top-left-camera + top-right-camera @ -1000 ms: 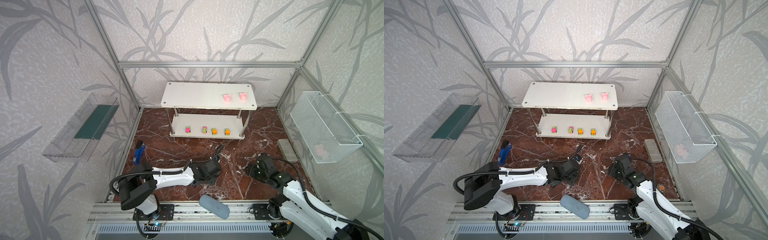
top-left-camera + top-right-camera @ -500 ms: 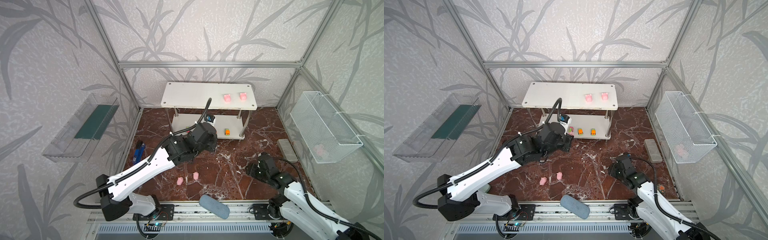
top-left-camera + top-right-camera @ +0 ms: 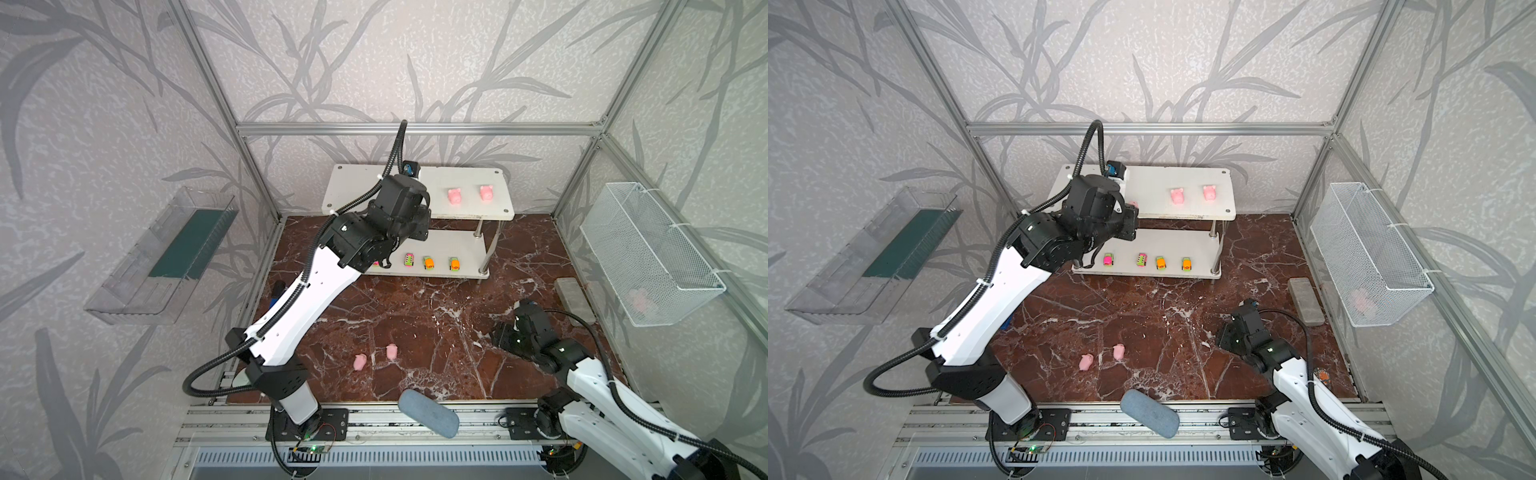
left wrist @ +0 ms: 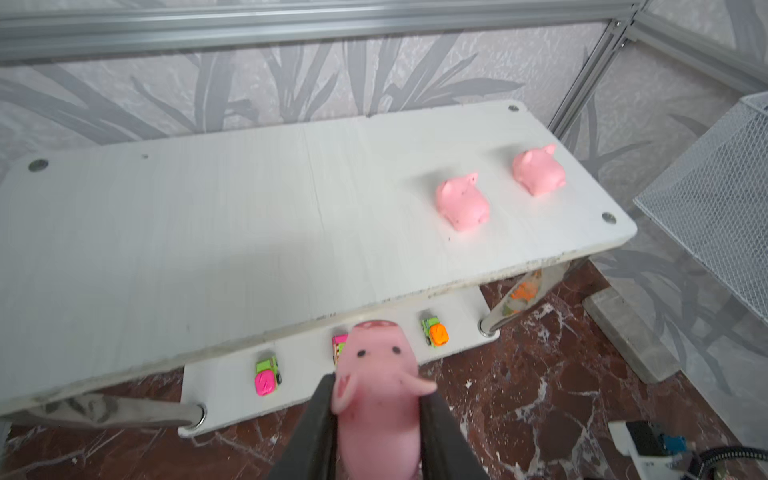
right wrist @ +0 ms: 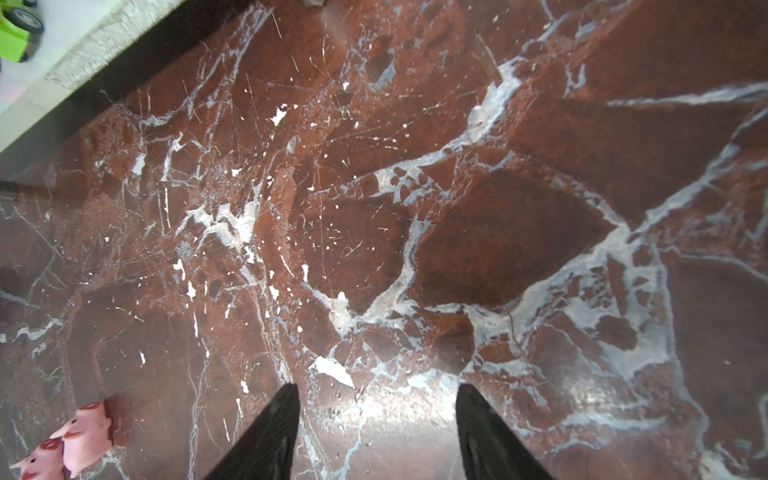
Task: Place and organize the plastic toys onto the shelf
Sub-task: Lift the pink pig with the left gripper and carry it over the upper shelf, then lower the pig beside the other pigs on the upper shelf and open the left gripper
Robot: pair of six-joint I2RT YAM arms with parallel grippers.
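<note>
Left claw (image 4: pixel 376 405) pinches a pale-pink, dot-eyed pig (image 4: pixel 376 361).

The pig (image 4: pixel 376 415) between the black fingers (image 4: pixel 313 428) of the left claw (image 4: pixel 380 386) is pale pink with black dot eyes. The shelf (image 4: pixel 208 232) is white. Two pink-and-green cars (image 4: pixel 266 376) and two orange-and-green cars (image 4: pixel 435 331) show. The surface (image 5: pixel 498 249) is red-brown marble, veined white. The walls (image 3: pixel 374 62) are grey with a leaf pattern.
</note>
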